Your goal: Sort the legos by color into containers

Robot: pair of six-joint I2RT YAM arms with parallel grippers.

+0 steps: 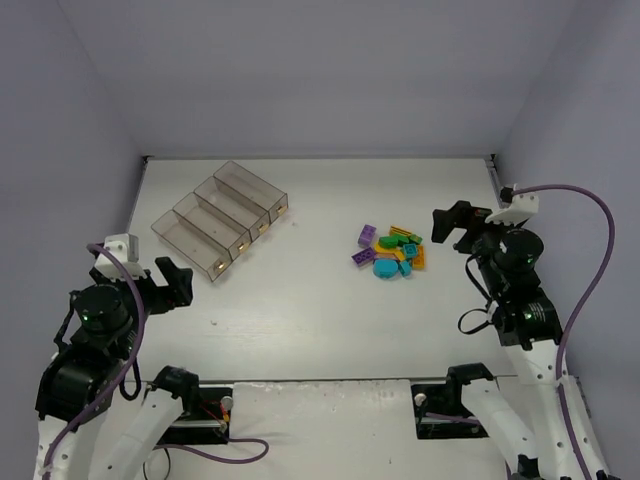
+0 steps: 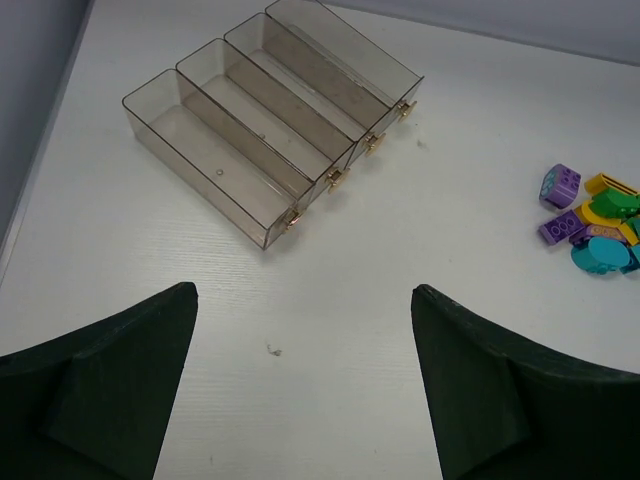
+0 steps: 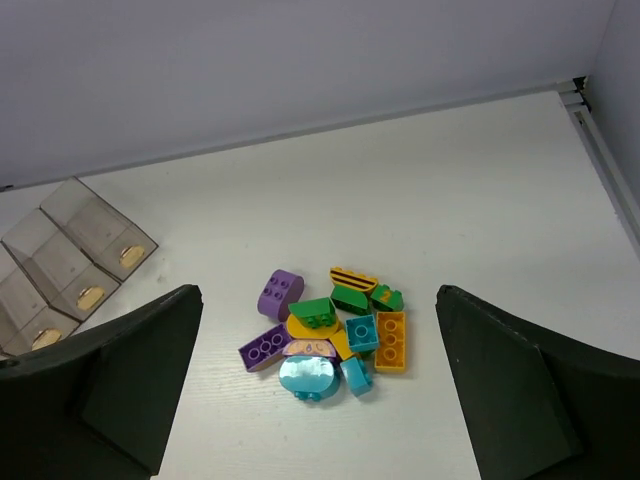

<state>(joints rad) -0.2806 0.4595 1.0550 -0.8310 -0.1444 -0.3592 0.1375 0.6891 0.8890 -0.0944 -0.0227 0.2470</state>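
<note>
The white table (image 1: 320,330) carries four joined clear smoky plastic bins (image 1: 220,220) at its far left. The left gripper (image 1: 172,283) hovers near them and the right gripper (image 1: 452,227) just beside the bricks, both with fingers spread wide. The purple, orange-yellow, green and cyan toy bricks (image 1: 392,252) lie heaped right of centre, well apart from the bins

table (image 1: 320,300): white | far left: containers (image 1: 220,218), four joined bins | right of centre: legos (image 1: 391,252) heaped
</note>
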